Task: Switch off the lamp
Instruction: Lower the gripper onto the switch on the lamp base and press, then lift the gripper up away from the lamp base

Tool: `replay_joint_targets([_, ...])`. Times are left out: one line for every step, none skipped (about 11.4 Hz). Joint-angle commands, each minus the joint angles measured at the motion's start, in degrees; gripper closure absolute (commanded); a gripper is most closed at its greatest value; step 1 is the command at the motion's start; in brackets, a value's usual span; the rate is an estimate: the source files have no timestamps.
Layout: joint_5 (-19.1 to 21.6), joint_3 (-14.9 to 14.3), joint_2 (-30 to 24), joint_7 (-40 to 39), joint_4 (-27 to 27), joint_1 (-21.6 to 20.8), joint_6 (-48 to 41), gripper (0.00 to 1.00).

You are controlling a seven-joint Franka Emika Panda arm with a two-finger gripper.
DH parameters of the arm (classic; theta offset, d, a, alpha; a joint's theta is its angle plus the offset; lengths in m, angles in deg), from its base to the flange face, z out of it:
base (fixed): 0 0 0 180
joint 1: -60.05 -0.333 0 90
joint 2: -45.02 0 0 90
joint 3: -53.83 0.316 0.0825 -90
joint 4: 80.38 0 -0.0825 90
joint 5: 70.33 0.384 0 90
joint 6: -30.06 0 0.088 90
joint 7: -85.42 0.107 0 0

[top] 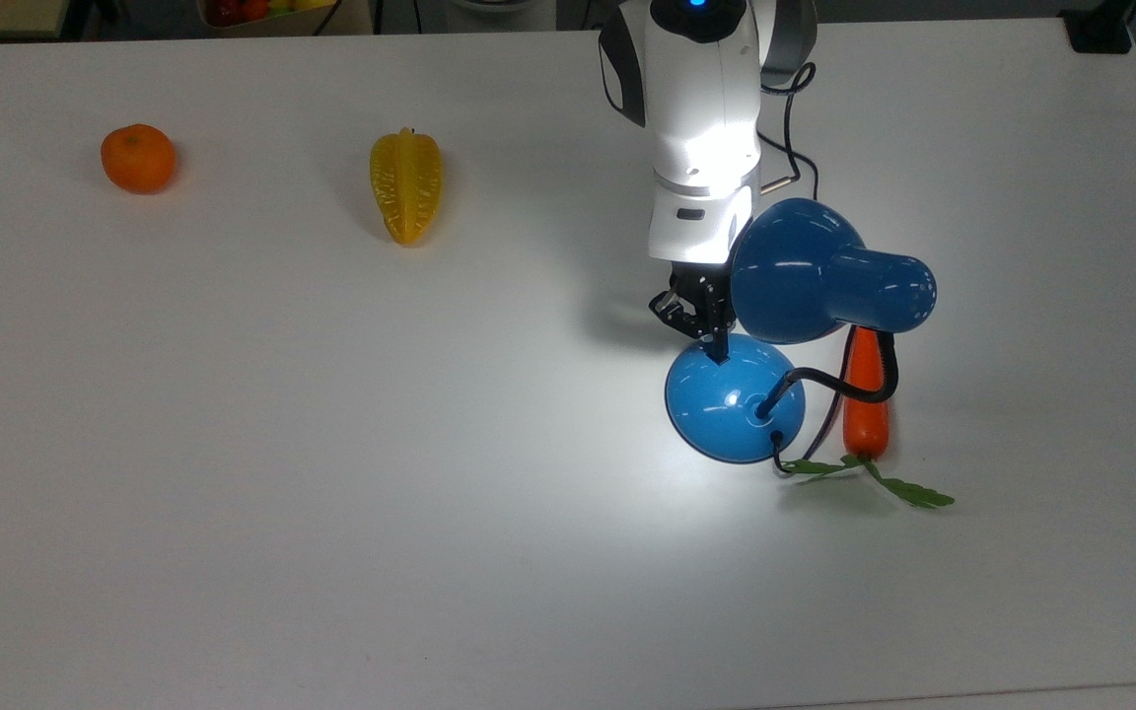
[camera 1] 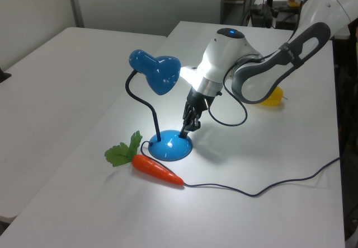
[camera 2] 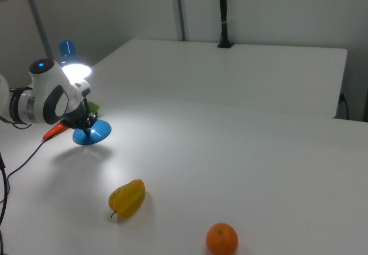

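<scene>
Glowing lamp (top: pixel 829 271), shade opening toward the top view's left, hand (top: pixel 719 347) pressed together touching base.

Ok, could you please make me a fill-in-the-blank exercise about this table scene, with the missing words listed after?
1. The lamp is switched ___.
2. The end effector touches the lamp's blue ___.
3. The vegetable lying beside the lamp is a ___.
4. In the top view, the star fruit lies to the ___ of the orange.

Missing words: on; base; carrot; right
</scene>
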Motion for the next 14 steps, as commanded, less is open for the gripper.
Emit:
replay_joint_targets([-1.11, 0.05, 1.35, -0.37, 0.49, -0.09, 1.29, 1.0])
replay_joint_targets([-1.11, 0.05, 1.35, -0.37, 0.49, -0.01, 1.2, 1.0])
replay_joint_targets([-1.11, 0.05, 1.35, -0.37, 0.83, -0.01, 1.11, 1.0])
replay_joint_targets([-1.11, 0.05, 1.35, -0.37, 1.19, 0.08, 1.11, 1.0])
replay_joint_targets([-1.11, 0.05, 1.27, -0.37, 1.28, 0.17, 1.02, 1.0])
replay_joint_targets([-1.11, 0.05, 1.09, -0.37, 1.54, 0.34, 0.85, 1.0])
replay_joint_targets([-1.11, 0.05, 1.0, -0.2, 1.71, 0.35, 0.76, 1.0])
replay_joint_targets([-1.11, 0.05, 0.65, -0.11, 2.15, 0.43, 0.67, 1.0])
replay_joint_targets([-1.11, 0.05, -0.13, -0.11, 2.5, 0.43, 0.59, 1.0])
replay_joint_targets([-1.03, 0.05, -0.66, -0.02, 2.94, 0.52, -0.11, 1.0])
replay_joint_targets([-1.02, 0.05, -1.36, -0.02, 3.03, 0.7, -1.42, 1.0])
replay_joint_targets([-1.02, 0.05, -2.15, -0.02, 3.04, 0.96, -2.92, 1.0])
replay_joint_targets([-1.02, 0.05, -2.95, -0.02, 3.04, 1.14, -4.58, 1.0])
replay_joint_targets([-1.02, 0.05, -3.74, 0.07, 3.04, 1.31, -6.08, 1.0])
